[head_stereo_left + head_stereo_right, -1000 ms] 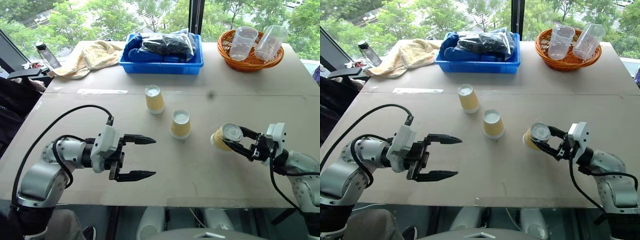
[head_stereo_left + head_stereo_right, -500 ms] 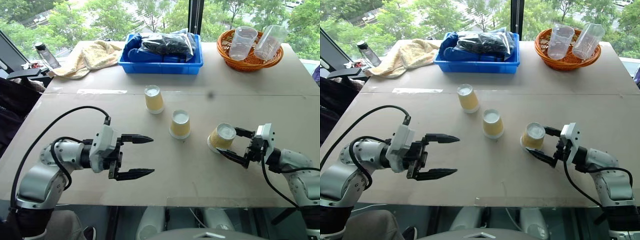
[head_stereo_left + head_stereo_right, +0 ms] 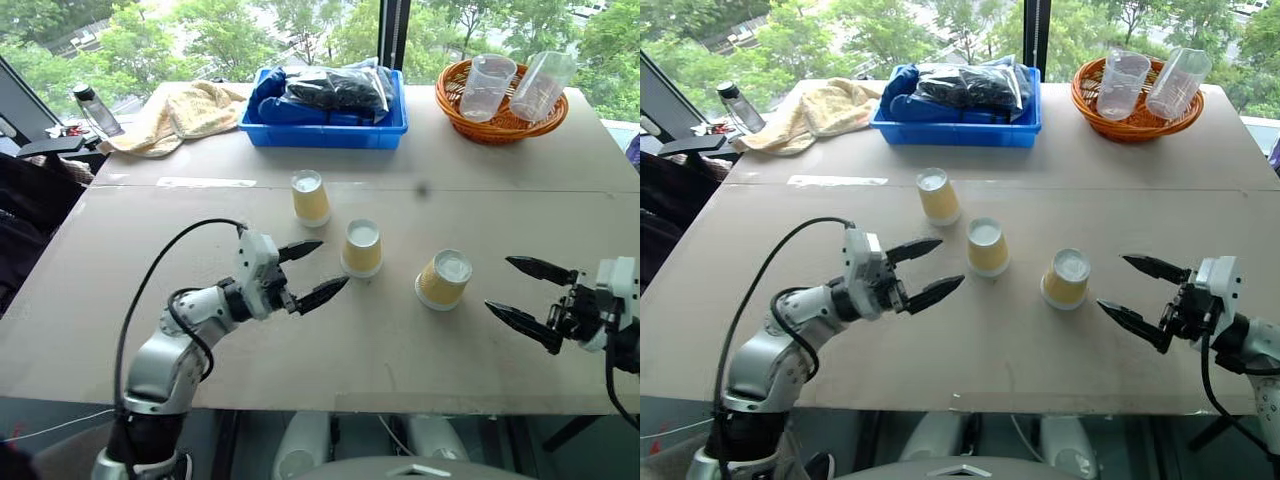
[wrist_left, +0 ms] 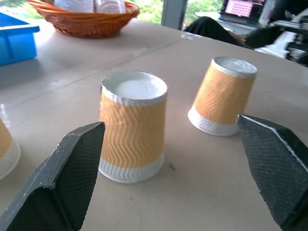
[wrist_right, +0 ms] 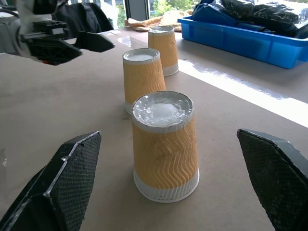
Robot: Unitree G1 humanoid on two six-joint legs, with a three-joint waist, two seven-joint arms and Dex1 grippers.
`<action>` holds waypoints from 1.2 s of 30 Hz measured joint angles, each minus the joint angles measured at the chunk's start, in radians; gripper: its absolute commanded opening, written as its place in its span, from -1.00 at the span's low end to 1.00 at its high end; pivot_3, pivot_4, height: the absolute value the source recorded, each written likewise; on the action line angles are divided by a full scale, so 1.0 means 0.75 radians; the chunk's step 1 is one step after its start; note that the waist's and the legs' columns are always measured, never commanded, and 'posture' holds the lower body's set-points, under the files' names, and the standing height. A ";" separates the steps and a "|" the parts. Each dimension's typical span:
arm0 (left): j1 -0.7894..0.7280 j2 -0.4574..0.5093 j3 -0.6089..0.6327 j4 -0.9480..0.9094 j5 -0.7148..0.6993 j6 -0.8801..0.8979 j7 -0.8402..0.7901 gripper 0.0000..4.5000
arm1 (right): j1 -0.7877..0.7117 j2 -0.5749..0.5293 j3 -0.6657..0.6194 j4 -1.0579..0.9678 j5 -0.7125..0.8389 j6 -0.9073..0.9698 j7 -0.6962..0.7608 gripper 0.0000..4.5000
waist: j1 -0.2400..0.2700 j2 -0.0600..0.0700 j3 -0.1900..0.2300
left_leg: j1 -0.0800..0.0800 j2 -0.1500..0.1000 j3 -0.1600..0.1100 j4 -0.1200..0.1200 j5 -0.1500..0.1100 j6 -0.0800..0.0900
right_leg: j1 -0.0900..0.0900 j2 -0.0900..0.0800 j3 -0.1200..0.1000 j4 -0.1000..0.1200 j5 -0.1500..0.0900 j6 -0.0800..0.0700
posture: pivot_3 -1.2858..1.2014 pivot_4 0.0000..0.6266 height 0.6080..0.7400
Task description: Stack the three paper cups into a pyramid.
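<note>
On the cardboard tabletop (image 3: 150,250) your three paper cups (image 3: 361,248) stand inverted, ready as bases; left gripper (image 3: 312,272) spread toward the middle cup, right gripper (image 3: 527,292) spread, empty.

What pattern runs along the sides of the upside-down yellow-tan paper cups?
An embossed wavy zigzag ribbing on the yellow-tan paper cups, with plain white rims; clearest in the right wrist view.

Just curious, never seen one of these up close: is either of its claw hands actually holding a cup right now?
No. Both the left tool and the right tool are open and empty; all three paper cups stand upside down on the table.
</note>
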 measured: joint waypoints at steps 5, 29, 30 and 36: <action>-0.117 -0.120 -0.091 0.208 0.184 -0.198 0.080 1.00 | 0.079 -0.023 -0.079 -0.096 0.092 0.033 0.028 0.98 | -0.011 -0.001 0.000 | 0.001 0.000 0.001 0.001 0.000 0.000 | 0.000 0.001 0.002 0.000 0.000 0.000 | 0.03 -0.52 1.00; -0.321 -0.218 -0.213 0.592 0.290 -0.458 -0.123 0.08 | 0.060 -0.018 -0.082 -0.184 0.187 0.106 -0.062 1.00 | 0.003 -0.002 0.000 | -0.001 0.000 0.000 0.003 0.001 -0.001 | 0.001 0.001 0.000 0.000 0.000 0.000 | 0.03 -0.52 1.00; -0.322 -0.225 -0.230 0.588 0.290 -0.455 -0.140 0.08 | 0.059 -0.018 -0.087 -0.185 0.195 0.109 -0.061 1.00 | 0.006 -0.002 0.000 | -0.001 0.000 0.000 0.003 0.001 -0.001 | 0.001 0.001 0.000 0.000 0.000 0.000 | 0.03 -0.52 1.00; -0.363 -0.276 -0.326 0.608 0.321 -0.459 -0.196 0.08 | 0.065 -0.029 -0.116 -0.185 0.200 0.110 -0.049 1.00 | 0.022 -0.002 0.000 | 0.000 0.000 0.000 0.004 0.000 -0.001 | 0.002 0.001 0.000 0.000 0.000 0.000 | 0.03 -0.52 1.00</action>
